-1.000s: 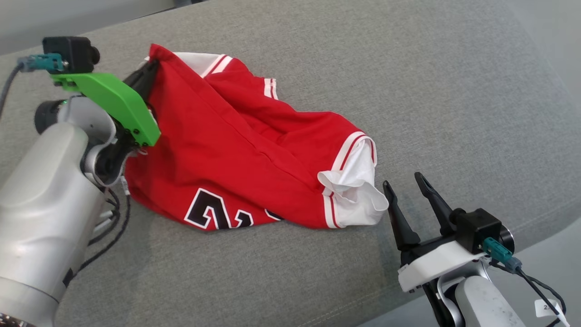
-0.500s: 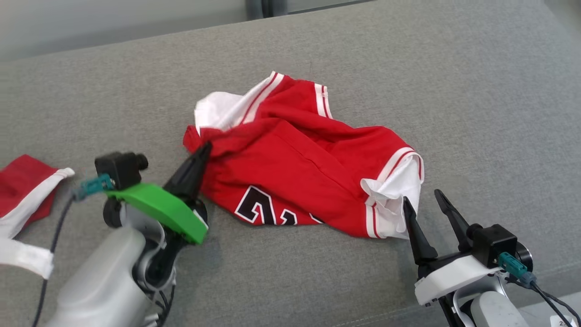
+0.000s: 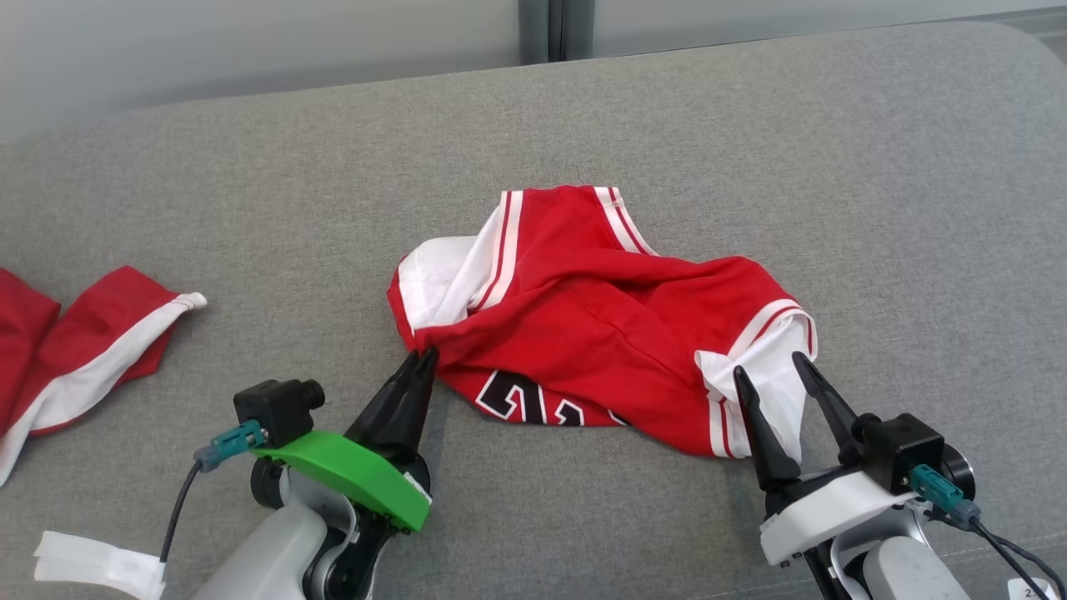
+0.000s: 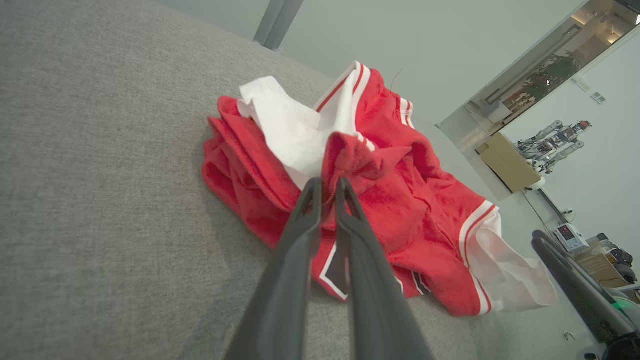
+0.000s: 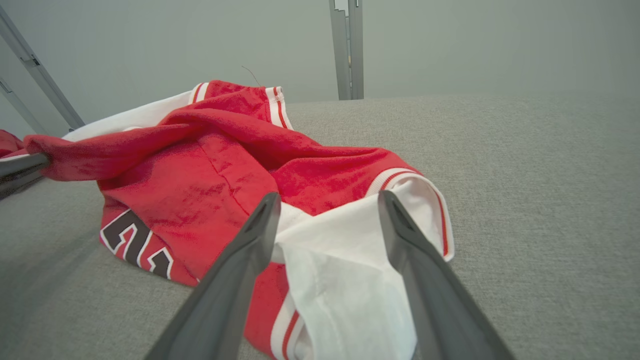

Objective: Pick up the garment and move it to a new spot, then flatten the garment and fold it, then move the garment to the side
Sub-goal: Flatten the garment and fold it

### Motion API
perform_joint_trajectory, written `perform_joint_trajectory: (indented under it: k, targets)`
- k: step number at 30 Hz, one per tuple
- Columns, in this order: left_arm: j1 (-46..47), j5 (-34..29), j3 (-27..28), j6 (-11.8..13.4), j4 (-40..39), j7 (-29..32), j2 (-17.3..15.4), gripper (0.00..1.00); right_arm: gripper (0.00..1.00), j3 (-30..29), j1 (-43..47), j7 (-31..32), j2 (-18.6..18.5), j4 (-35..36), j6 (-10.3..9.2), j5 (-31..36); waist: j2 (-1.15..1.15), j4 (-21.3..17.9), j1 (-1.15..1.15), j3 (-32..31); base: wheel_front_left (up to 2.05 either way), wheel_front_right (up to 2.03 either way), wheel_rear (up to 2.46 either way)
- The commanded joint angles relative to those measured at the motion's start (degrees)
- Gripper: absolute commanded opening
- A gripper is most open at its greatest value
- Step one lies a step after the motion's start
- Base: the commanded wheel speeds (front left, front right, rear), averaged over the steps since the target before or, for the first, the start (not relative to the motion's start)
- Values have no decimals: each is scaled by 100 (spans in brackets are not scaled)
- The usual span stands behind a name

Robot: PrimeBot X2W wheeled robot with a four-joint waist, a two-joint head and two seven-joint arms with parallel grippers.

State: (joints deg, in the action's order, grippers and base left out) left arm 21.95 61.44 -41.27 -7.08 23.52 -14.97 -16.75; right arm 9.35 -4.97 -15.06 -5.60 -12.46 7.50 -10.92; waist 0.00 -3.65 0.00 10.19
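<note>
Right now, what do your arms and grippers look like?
Left gripper: long black tapered fingers, green bracket, black camera with teal plug, grey cable. Right gripper: same fingers, white bracket, teal plug, black cable. Both forearms pale grey.

jersey [image 3: 600, 333]: red, white-striped trim, black number peeking out | bunched in a heap, nowhere near flat | sits mid grey fabric surface [image 3: 792, 117] | left corner raised, held loosely in opening left pincer [image 3: 421, 357] | white sleeve opening flops right
</note>
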Motion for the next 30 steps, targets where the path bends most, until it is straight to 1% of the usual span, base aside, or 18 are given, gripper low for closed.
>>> perform_joint_trajectory:
  k: [1,7,12,13,14,15,16,17,20,23,25,27,30]
  targets:
    - [-76,-33,3,-25,17,-20,24,100,100,2,53,-19,-10,-4,-2,-33,0,-15,0,-3,0,0,0]
    - [-140,-316,208,-42,66,-25,39,100,100,-19,75,-19,4,8,-2,-67,0,-144,0,-1,0,0,0]
    - [-122,-430,298,-41,97,-22,38,100,100,-22,78,-19,38,10,-2,-65,0,-265,0,4,0,0,0]
    - [-103,-458,259,-43,119,-22,26,96,100,-16,71,-19,41,6,-2,-70,0,-285,0,6,0,0,0]
    - [-81,-462,245,-45,138,-22,23,77,100,-24,67,-19,47,4,-2,-68,0,-304,0,6,0,0,0]
    - [-60,-477,225,-45,168,-22,10,74,100,-25,65,-19,54,2,-2,-70,0,-320,0,7,0,0,0]
    - [-32,-522,187,-46,192,-22,-12,84,100,-24,64,-19,59,0,-2,-68,0,-337,0,6,0,0,0]
    - [-19,-552,163,-46,201,-22,-18,100,100,-26,66,-19,62,1,-2,-69,0,-352,0,7,0,0,0]
    - [-13,-829,75,5,167,-23,-152,100,100,-51,91,-19,66,8,-2,-68,0,-385,0,0,0,0,0]
    - [-30,-1337,-177,196,83,-23,-347,100,100,-67,130,-19,71,17,-2,-69,0,-400,0,-13,0,0,0]
    - [84,-1860,-433,410,26,14,-535,100,100,-87,135,-19,77,31,-2,-57,0,-396,0,-16,0,0,0]
    - [213,-2252,-639,614,-31,104,-611,100,100,-95,143,-19,91,33,-2,-37,0,-388,0,-18,0,0,0]
    - [375,-2633,-866,832,-78,298,-685,100,100,-62,98,-19,98,3,-2,-43,0,-396,0,-10,0,0,0]
